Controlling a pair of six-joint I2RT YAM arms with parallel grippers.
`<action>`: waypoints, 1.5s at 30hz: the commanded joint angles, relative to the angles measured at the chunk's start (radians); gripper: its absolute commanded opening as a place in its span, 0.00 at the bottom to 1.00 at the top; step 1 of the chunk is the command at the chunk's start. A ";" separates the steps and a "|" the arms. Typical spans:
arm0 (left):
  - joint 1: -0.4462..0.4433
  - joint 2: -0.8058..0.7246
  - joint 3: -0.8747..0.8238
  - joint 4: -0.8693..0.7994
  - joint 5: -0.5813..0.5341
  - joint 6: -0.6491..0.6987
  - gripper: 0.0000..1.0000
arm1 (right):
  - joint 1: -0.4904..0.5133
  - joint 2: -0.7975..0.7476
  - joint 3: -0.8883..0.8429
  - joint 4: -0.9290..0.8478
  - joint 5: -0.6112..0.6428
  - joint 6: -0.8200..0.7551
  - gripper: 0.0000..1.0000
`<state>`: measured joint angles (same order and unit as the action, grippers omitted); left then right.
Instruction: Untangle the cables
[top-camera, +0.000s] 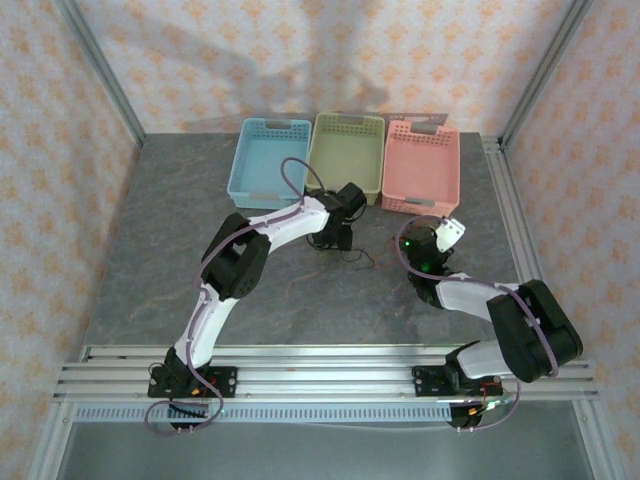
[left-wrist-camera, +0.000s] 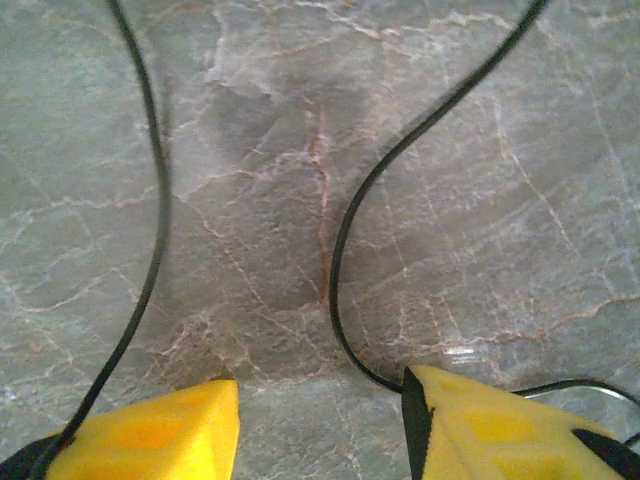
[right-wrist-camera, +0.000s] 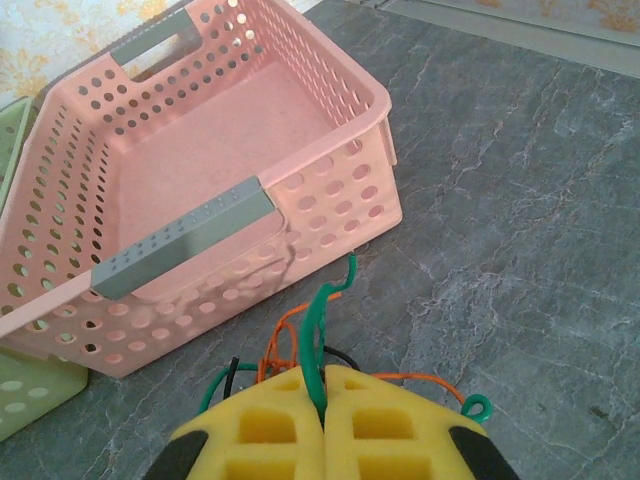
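Yellow-padded, our left end effector (left-wrist-camera: 320, 400) hangs with jaws apart over the desk (left-wrist-camera: 480, 180), left of the pink basket (right-wrist-camera: 340, 200); we see black cables (left-wrist-camera: 345, 230) lying loose below it. Just in front of that basket, our right end effector (right-wrist-camera: 323, 385) is clamped on the green cable (right-wrist-camera: 318, 330).

Marbled table (top-camera: 150, 260): blue basket (top-camera: 268, 158), green basket (top-camera: 346, 155), pink basket (top-camera: 422, 165), loose cables (left-wrist-camera: 334, 265)

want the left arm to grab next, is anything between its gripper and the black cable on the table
Nothing visible does. The left gripper hangs open just over the table, and the black cable lies right there, one strand curving up to the inner edge of a finger.
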<state>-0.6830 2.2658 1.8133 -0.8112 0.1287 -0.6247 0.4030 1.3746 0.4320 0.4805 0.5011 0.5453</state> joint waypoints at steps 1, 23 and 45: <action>0.006 0.033 0.020 0.054 0.034 -0.024 0.40 | 0.004 0.019 0.030 0.027 -0.003 -0.013 0.00; 0.106 -0.400 -0.249 0.044 -0.205 0.059 0.00 | 0.004 0.020 0.026 0.024 0.014 -0.013 0.00; 0.675 -1.111 -0.741 0.113 -0.325 0.006 0.00 | 0.006 0.032 0.025 0.020 0.040 0.011 0.00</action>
<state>-0.0002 1.0885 1.0840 -0.7265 -0.2581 -0.6132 0.4030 1.3972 0.4381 0.4984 0.5095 0.5426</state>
